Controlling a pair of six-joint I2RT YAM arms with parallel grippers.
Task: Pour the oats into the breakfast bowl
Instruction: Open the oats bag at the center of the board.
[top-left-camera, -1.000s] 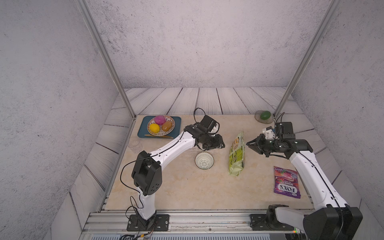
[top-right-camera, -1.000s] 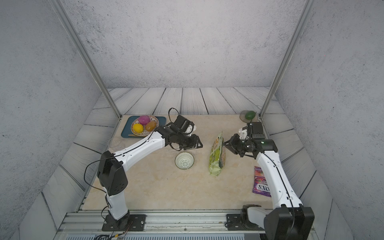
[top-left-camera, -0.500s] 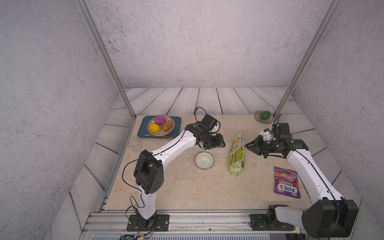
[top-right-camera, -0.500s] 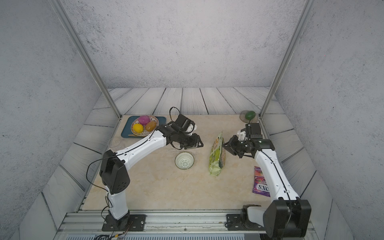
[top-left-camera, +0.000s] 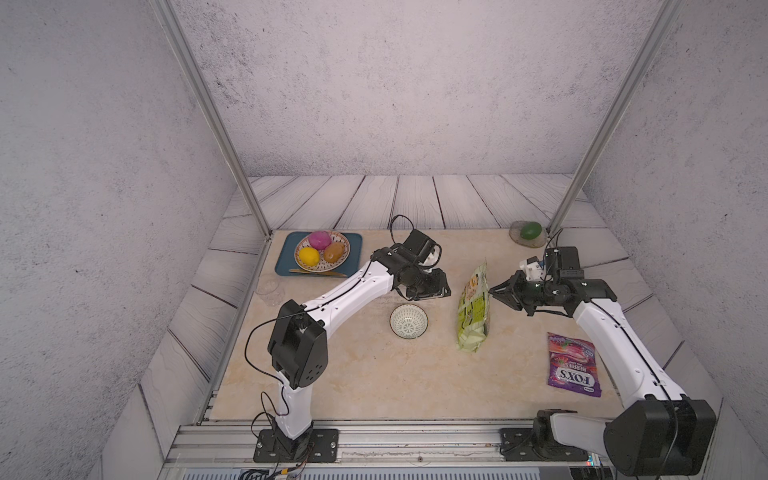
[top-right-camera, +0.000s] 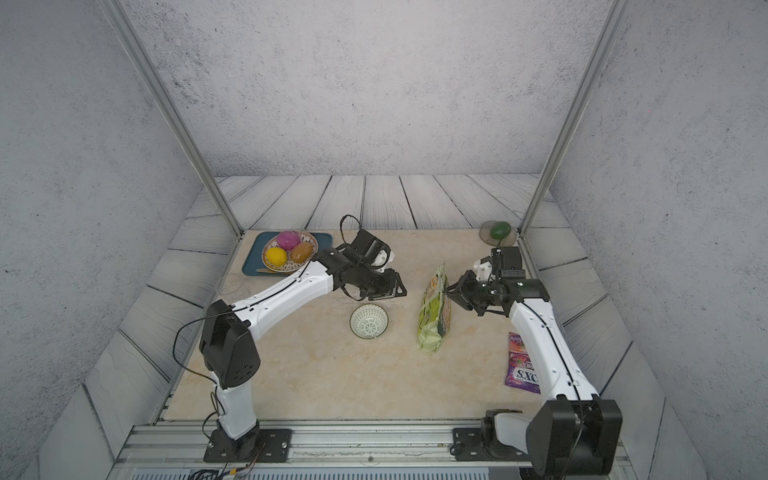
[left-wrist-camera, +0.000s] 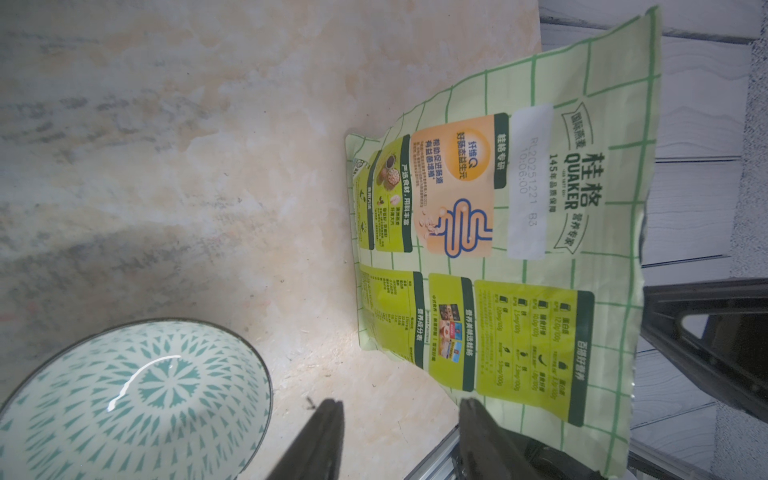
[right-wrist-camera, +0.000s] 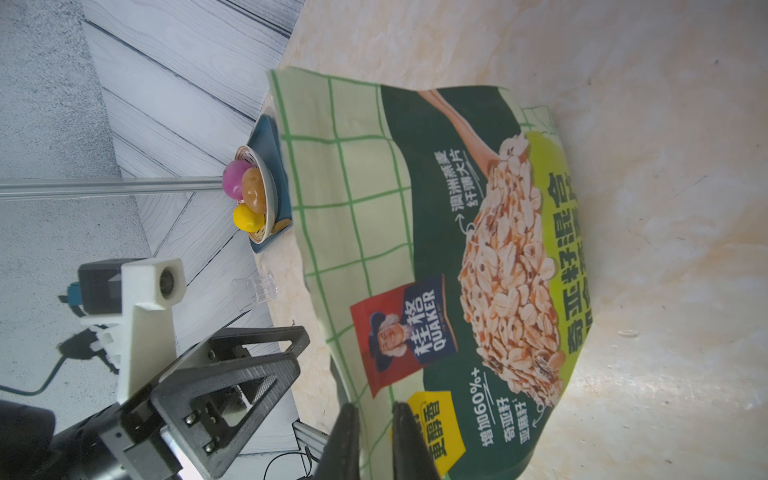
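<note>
Quaker oats pouch (top-left-camera: 473, 307): upright on bench (top-left-camera: 374, 382), near empty breakfast bowl (top-left-camera: 409, 321). Right claw (top-left-camera: 492, 291): nearly closed at pouch face, hold unclear. Left claw (left-wrist-camera: 401, 409): half-open, empty. Step: grasping pouch; next needs firm grip, then lift.

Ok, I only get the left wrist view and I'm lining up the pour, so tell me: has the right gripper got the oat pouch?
Observer: The right gripper has its tips at the upper part of the oat pouch in both top views, jaws nearly together; whether it pinches, I cannot tell.
Operator: My view cuts the bowl off. Anything in it?
Observer: No, the whole breakfast bowl shows empty in a top view.
Operator: Anything lying near that arm?
Observer: A purple FOX'S candy bag lies flat beside the right arm.
</note>
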